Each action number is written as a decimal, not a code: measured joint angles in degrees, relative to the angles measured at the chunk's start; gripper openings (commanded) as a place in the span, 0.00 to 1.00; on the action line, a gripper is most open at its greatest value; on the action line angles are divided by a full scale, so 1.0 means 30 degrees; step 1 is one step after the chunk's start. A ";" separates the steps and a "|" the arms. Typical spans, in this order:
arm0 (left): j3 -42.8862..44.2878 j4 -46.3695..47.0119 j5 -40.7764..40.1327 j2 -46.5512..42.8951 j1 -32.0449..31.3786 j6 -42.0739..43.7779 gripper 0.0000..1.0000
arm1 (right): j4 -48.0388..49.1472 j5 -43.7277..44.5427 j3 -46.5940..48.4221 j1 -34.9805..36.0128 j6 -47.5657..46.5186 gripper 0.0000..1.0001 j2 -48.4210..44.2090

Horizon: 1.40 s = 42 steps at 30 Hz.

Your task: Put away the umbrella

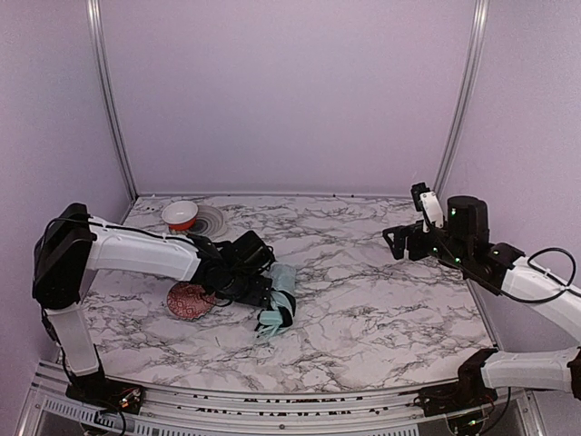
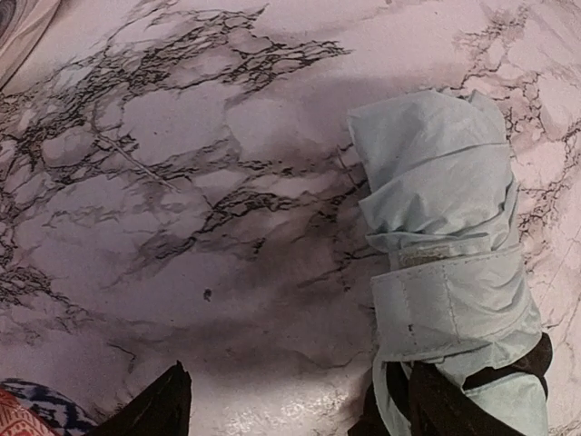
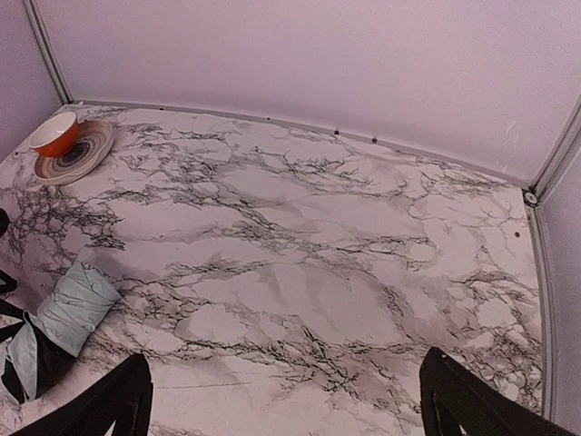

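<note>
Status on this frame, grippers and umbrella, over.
Left gripper open, low beside the umbrella, not gripping it. Right gripper open, raised at the right edge. Umbrella folded, strapped, lying on table. Patterned bowl close by left arm.

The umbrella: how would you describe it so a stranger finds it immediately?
Look at the marble table, left half, near the front. The umbrella lies folded there, right of a red patterned bowl. Unlike the round bowl, it is a pale mint-green fabric bundle.
</note>
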 measured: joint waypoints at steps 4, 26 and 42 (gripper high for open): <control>0.0597 0.0219 0.0277 0.1027 -0.0590 0.0124 0.83 | -0.0051 -0.0124 -0.0007 0.0000 0.0066 1.00 -0.0022; 0.0991 0.0546 -0.3235 -0.5195 0.5406 0.4138 0.99 | 0.3271 0.0648 -0.3402 -0.3687 0.0219 1.00 -0.1953; -1.1358 1.0972 -0.6062 -1.0921 1.4273 0.6506 0.99 | 0.8990 0.4743 -0.7031 -0.4539 0.1770 1.00 -0.1326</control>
